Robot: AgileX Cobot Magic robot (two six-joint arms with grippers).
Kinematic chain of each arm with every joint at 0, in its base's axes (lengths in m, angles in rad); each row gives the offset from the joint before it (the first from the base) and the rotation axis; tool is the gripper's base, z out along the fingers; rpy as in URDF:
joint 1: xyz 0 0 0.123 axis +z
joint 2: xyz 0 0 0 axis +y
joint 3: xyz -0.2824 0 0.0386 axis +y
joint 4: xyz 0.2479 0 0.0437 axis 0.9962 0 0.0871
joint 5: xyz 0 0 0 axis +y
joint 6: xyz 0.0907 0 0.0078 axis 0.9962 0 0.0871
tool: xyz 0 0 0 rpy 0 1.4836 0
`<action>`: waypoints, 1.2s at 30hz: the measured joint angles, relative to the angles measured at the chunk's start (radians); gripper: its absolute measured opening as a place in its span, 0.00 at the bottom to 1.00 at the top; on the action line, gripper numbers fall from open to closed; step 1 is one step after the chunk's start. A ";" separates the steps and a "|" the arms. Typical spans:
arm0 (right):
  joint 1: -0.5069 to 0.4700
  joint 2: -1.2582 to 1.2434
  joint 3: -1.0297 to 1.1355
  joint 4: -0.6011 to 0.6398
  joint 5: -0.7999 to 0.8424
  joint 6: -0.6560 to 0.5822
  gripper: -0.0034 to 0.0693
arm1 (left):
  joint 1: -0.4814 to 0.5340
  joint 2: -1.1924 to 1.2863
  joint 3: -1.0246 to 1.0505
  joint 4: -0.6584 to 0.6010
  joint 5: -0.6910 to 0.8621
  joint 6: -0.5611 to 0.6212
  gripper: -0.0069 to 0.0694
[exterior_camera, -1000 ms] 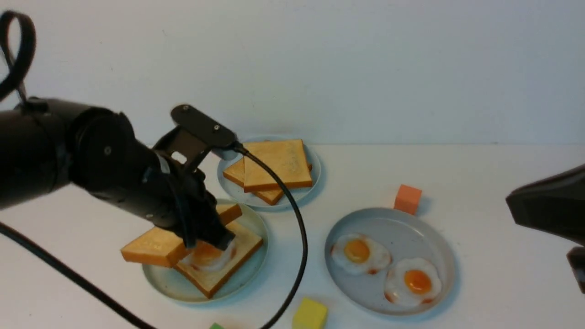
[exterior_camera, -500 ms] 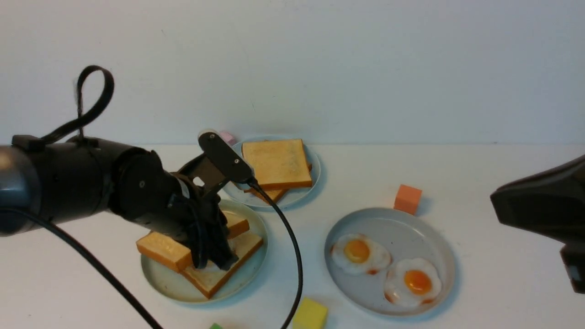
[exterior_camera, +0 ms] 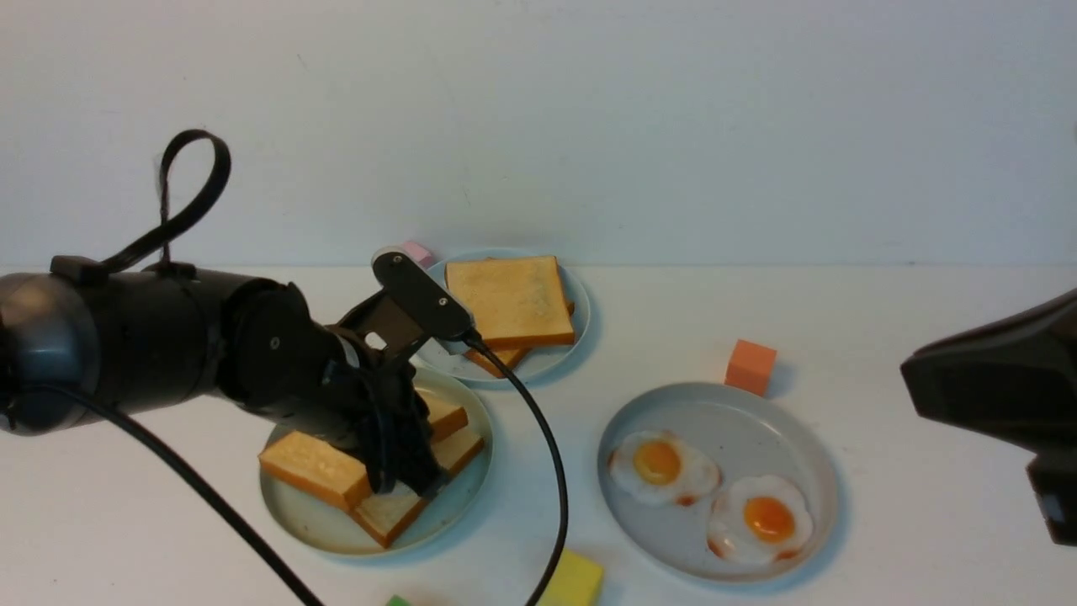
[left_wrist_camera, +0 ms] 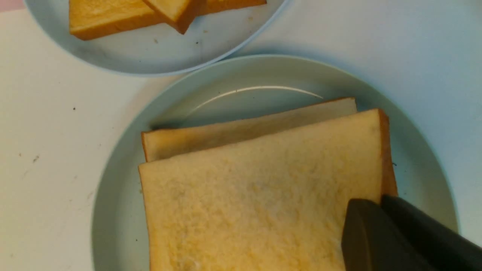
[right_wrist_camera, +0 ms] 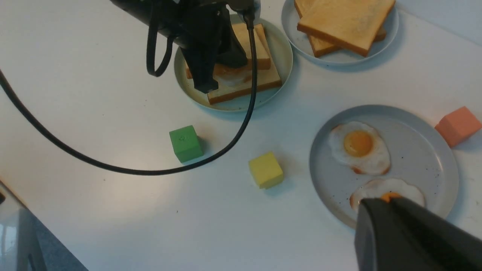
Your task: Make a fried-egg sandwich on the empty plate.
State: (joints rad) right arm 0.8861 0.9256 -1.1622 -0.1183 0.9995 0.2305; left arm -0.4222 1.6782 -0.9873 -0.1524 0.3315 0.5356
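The mint-green plate [exterior_camera: 294, 522] holds the sandwich: a bottom toast slice [exterior_camera: 391, 515], and a top toast slice [exterior_camera: 311, 467] lying tilted over it. My left gripper [exterior_camera: 405, 478] is shut on the top slice's edge. In the left wrist view the top slice [left_wrist_camera: 260, 195] covers most of the bottom slice [left_wrist_camera: 244, 128], with the plate's rim [left_wrist_camera: 263, 71] around them. The egg shows only in the right wrist view [right_wrist_camera: 231, 78], between the slices. My right gripper [right_wrist_camera: 376, 205] is shut and empty, held high to the right of the grey plate.
A blue plate [exterior_camera: 551, 358] with a toast stack [exterior_camera: 509, 299] stands behind. A grey plate [exterior_camera: 757, 421] with two fried eggs [exterior_camera: 660, 463] is at the right. Orange cube [exterior_camera: 749, 366], yellow cube [right_wrist_camera: 265, 170], green cube [right_wrist_camera: 185, 143] and a cable [exterior_camera: 538, 438] lie around.
My left gripper has come down and forward with the top slice, which now lies over the egg and hides it in the front view. The right arm has crept slightly left.
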 joint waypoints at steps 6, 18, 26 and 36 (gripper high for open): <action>0.000 0.000 0.000 0.025 0.001 0.000 0.13 | 0.000 0.000 0.000 0.000 0.000 0.000 0.14; 0.000 0.000 0.000 0.077 0.002 -0.026 0.13 | 0.000 0.000 0.000 -0.018 -0.005 0.000 0.48; 0.000 0.000 0.000 0.078 0.002 -0.026 0.14 | 0.000 -0.052 0.001 -0.150 -0.006 0.000 0.54; 0.000 -0.040 0.000 0.079 0.004 -0.045 0.15 | 0.000 -0.577 0.014 -0.364 0.129 0.000 0.10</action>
State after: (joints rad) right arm 0.8861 0.8856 -1.1622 -0.0392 1.0034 0.1851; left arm -0.4222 1.1017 -0.9736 -0.5169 0.4606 0.5356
